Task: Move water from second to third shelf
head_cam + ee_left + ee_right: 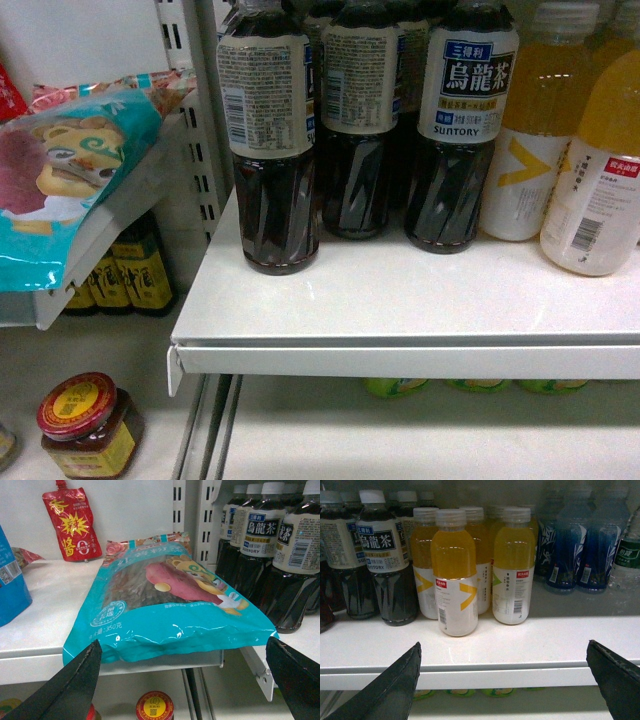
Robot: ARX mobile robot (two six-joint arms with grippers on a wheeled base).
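Observation:
The water is at the far right of the right wrist view. My left gripper [183,641] is open, its dark fingers [75,680] spread in front of a teal snack bag [165,605] that overhangs a white shelf [45,610]. My right gripper [503,643] is open too and holds nothing. It faces the front edge of a white shelf [520,645] that carries yellow drink bottles [454,575]. Neither gripper shows in the head view.
Dark oolong tea bottles [275,140] [387,560] [295,555] stand left of the yellow ones [600,160]. Blue-labelled bottles [570,545] and a clear bottle with a green white-logo label [626,555] stand far right. A red pouch [70,525], red-lidded jars [85,420] [155,707] and green caps [460,692] sit around and below.

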